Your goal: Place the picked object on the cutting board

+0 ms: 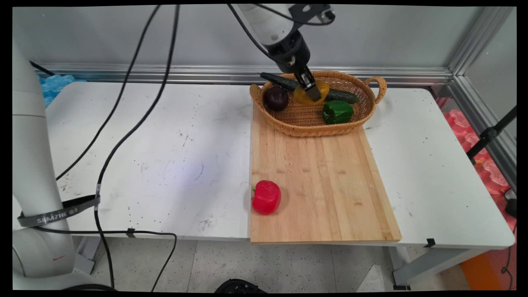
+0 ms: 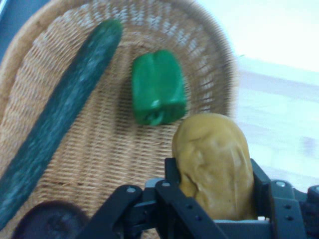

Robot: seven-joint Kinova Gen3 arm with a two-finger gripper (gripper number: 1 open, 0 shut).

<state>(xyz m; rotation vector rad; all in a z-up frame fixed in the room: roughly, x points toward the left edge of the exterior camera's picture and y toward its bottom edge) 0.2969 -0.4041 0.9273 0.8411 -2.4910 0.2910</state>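
Lumpy yellow-brown potato (image 2: 214, 164) clamped between the black two-finger gripper (image 2: 214, 199), held above the oval woven wicker basket (image 1: 288, 123); beneath it lie long dark-green cucumber (image 2: 55, 119), green bell pepper (image 2: 158, 87), dark purple round fruit (image 1: 276, 97).

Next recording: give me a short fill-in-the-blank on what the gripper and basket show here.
1. The gripper is shut on a yellowish ____.
2. The green pepper lies in the ____.
3. The red pepper lies on the wooden ____, outside the basket.
4. The long dark green item in the basket is a ____.

Missing words: potato; basket; board; cucumber
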